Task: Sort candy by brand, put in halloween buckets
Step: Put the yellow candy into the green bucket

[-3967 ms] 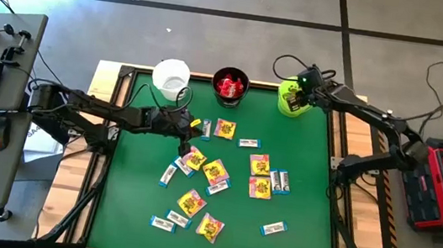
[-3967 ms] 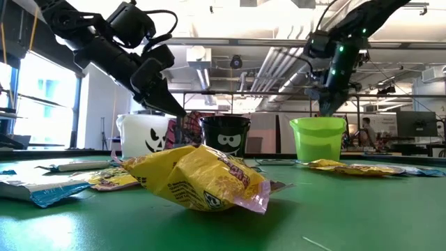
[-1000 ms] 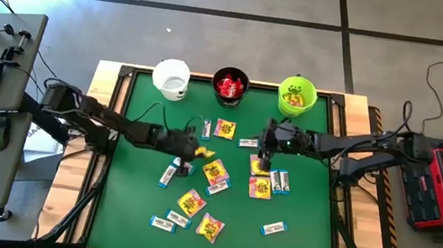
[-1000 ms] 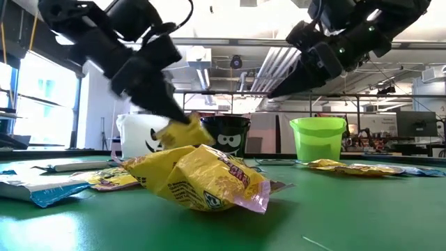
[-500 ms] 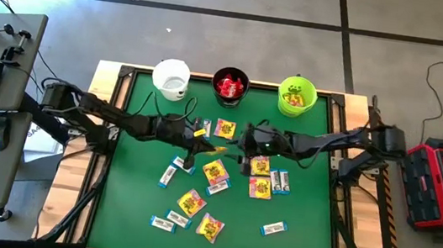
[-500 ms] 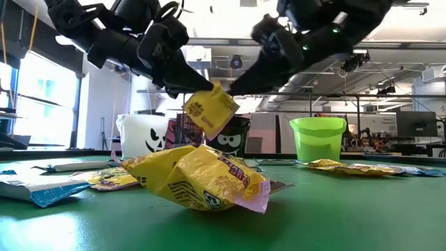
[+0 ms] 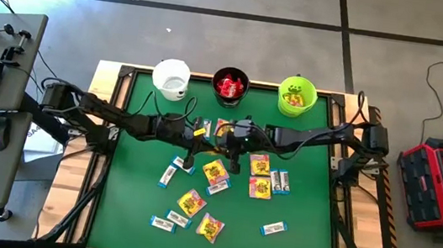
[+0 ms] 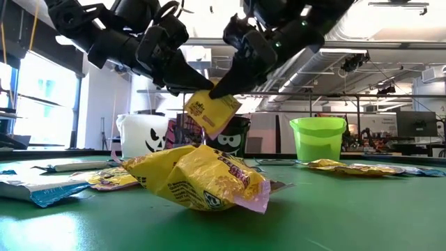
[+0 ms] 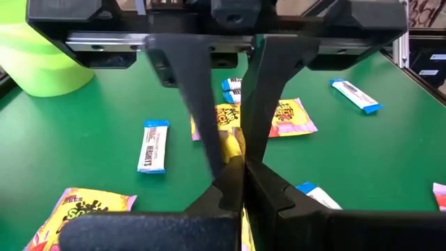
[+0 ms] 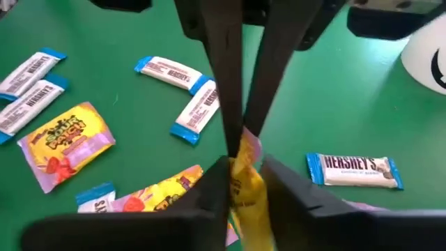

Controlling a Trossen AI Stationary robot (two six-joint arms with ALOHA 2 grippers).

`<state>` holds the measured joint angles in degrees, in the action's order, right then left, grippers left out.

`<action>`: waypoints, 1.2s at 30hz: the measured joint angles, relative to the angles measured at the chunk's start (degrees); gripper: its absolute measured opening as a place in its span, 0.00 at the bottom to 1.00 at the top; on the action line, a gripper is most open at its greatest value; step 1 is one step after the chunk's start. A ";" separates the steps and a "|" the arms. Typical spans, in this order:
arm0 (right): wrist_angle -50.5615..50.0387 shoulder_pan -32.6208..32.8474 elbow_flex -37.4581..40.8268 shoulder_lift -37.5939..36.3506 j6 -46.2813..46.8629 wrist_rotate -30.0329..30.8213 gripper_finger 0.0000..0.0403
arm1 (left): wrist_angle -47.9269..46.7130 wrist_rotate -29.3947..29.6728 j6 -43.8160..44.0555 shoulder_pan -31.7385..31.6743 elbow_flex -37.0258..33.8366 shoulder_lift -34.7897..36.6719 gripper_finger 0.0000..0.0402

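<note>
**Operator:** Grippers first. My left gripper [image 7: 206,136] is over the far middle of the table [image 7: 304,210], fingers pressed together on a yellow packet [image 8: 210,111] that hangs in the air above the mat. My right gripper [image 7: 228,142] has reached in from the right and meets it there; in the low view its fingertips pinch the same packet from the other side. So both arms have hold of one packet, nose to nose.

**Observer:** Where are the buckets?

**Operator:** Along the far edge, in a row. White bucket [image 7: 171,78] on the left, black bucket [image 7: 230,86] in the middle with red packets [image 7: 229,84] inside, green bucket [image 7: 297,96] on the right with yellow packets in it. I cannot tell from above what the white one holds.

**Observer:** And the loose candy?

**Operator:** Spread over the middle of the table, near side of the grippers. Yellow-and-pink packets [image 7: 215,171] lie just below the held one, more toward the right [image 7: 259,187] and toward the near edge [image 7: 209,228]. White-and-blue bars [image 7: 274,228] are scattered among them: a pair [image 7: 280,181] side by side right of centre, others near the left [image 7: 170,174] and near edge [image 7: 163,223]. In the low view a crumpled yellow packet [image 8: 198,178] lies closest to the camera, right under the held one.
</note>
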<state>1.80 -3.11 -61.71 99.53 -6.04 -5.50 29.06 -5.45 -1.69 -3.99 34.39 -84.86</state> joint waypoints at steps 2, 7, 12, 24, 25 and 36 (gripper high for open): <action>-0.45 0.00 -0.18 -0.13 0.00 -0.10 0.03 | 0.04 0.18 -0.01 0.00 0.00 0.00 0.00; -2.37 -0.24 -0.26 -0.28 2.03 0.43 0.03 | 0.88 1.49 -0.02 0.02 0.00 0.00 0.04; -7.21 -1.13 -0.26 -1.79 3.89 5.90 0.01 | 0.91 4.58 -0.04 -0.02 0.00 0.00 0.16; -28.75 -10.52 -0.24 -15.59 5.34 32.33 0.00 | 0.78 7.72 0.09 -0.07 0.00 0.00 0.36; -30.76 -11.80 -0.24 -17.07 4.73 34.36 0.00 | 0.74 7.72 0.08 -0.07 0.00 0.00 0.36; -34.52 -25.02 2.53 -20.26 -9.16 44.62 0.00 | 0.29 7.67 0.00 -0.13 0.00 0.00 0.36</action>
<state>-32.72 -28.13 -59.19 79.26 -15.21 39.12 29.35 2.22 -1.69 -4.12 34.39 -84.86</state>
